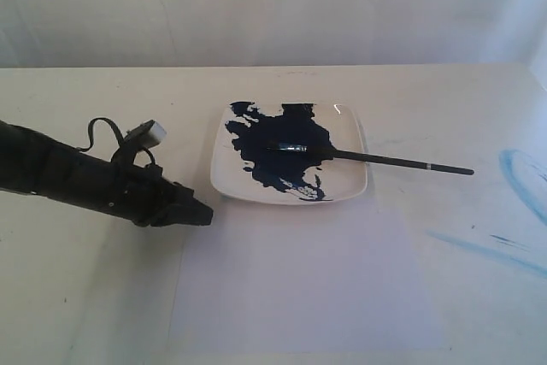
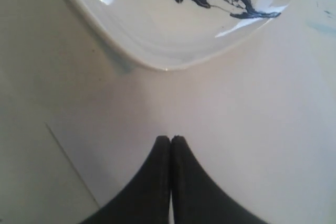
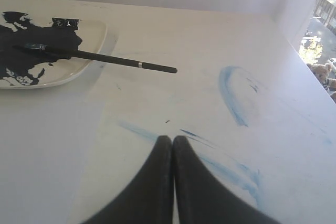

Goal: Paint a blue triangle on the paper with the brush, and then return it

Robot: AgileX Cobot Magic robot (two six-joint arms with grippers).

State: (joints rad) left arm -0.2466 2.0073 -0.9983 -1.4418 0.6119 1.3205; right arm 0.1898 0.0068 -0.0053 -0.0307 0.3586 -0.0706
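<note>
The brush (image 1: 376, 158) lies across the square white plate (image 1: 350, 179), its tip in the navy paint splash (image 1: 282, 151) and its black handle sticking out past the plate's right rim. It shows again as the brush (image 3: 105, 57) in the right wrist view. The paper (image 1: 308, 284) lies in front of the plate, blank; no blue triangle is visible on it. My left gripper (image 1: 205, 213) is shut and empty, hovering by the paper's far left corner, near the plate (image 2: 157, 51). My right gripper (image 3: 172, 139) is shut and empty over the table, right of the paper (image 3: 42, 156).
Faint light-blue streaks (image 1: 521, 177) stain the table at the right, seen as streaks (image 3: 231, 95) in the right wrist view. The table's far edge meets a pale wall. A window (image 3: 320, 24) shows beyond the table's right side.
</note>
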